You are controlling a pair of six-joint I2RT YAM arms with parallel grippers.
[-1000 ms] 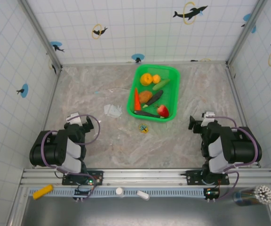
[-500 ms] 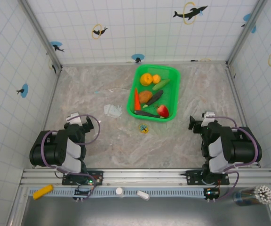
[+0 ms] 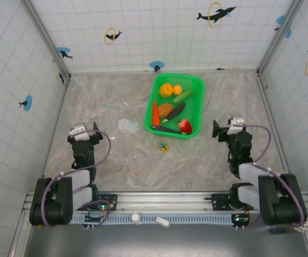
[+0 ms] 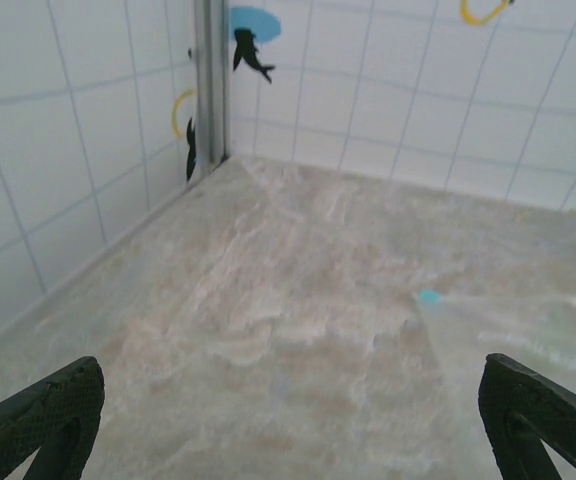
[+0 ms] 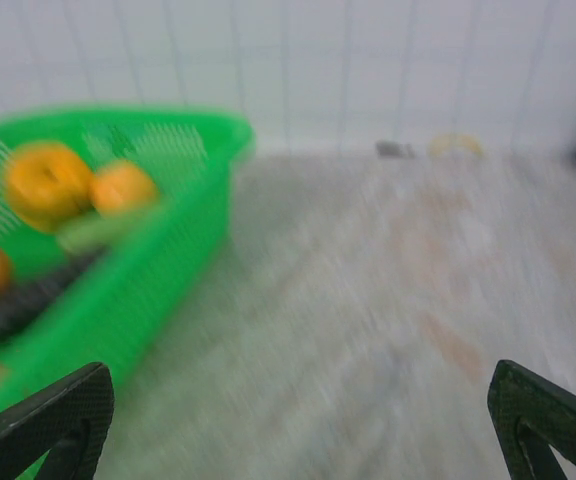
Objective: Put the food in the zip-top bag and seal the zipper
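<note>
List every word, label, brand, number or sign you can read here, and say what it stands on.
No readable text anywhere.
White tiled walls: only dark sea-animal silhouettes, yellow rings and blue discs, no letters.
Tiny yellow-and-black trinket: too small to read any marking.
Bright green mesh basket and transparent plastic bag: no label visible.

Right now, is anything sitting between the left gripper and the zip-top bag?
Nothing visible. The open left gripper faces bare table, and the zip-top bag lies flat ahead to its right. The green basket sits beyond the bag.
</note>
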